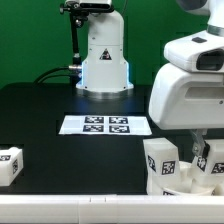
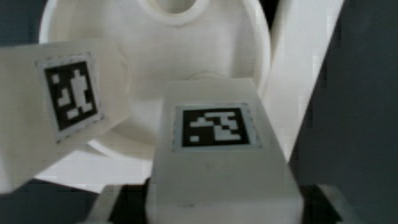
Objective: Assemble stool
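In the wrist view a white stool leg [image 2: 217,140] with a square marker tag on its face stands between my gripper's [image 2: 221,203] fingers [image 2: 111,205], which press on both of its sides. Behind it lies the round white seat [image 2: 178,70]. A second tagged leg [image 2: 63,95] stands in the seat. In the exterior view my gripper [image 1: 199,152] is low at the exterior view's right, among tagged white parts [image 1: 163,165]. Another leg [image 1: 10,165] lies far off at the exterior view's left.
The marker board [image 1: 105,125] lies flat on the black table in the middle. The robot's base [image 1: 104,60] stands behind it. The arm's large white body [image 1: 190,90] is above the parts at the exterior view's right. A pale edge [image 1: 100,210] runs along the table's front.
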Robot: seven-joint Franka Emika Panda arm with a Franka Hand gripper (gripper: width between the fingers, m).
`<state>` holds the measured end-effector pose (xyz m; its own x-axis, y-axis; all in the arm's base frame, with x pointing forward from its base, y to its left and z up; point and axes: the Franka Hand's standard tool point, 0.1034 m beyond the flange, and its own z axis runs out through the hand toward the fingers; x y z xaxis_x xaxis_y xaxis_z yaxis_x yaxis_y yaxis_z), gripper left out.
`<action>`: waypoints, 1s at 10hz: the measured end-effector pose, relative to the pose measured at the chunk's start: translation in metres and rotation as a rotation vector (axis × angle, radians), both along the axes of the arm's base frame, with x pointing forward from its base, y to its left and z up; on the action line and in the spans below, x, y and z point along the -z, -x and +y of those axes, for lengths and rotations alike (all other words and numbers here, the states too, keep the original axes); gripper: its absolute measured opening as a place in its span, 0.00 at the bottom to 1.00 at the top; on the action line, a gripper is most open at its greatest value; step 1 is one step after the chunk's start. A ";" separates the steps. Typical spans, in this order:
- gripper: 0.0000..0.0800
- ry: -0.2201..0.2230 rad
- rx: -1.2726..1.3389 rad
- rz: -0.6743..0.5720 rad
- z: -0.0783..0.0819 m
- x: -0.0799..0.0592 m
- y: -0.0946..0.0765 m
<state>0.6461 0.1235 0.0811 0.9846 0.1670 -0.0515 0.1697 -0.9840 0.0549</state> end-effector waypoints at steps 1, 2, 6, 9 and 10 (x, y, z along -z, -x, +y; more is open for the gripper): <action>0.42 0.004 0.076 -0.005 -0.001 0.000 0.000; 0.42 0.001 0.166 -0.013 -0.002 0.000 0.000; 0.42 -0.062 0.663 -0.069 -0.011 0.004 0.003; 0.42 -0.055 0.893 -0.072 -0.013 0.004 0.004; 0.42 -0.065 1.023 -0.080 -0.014 0.004 0.005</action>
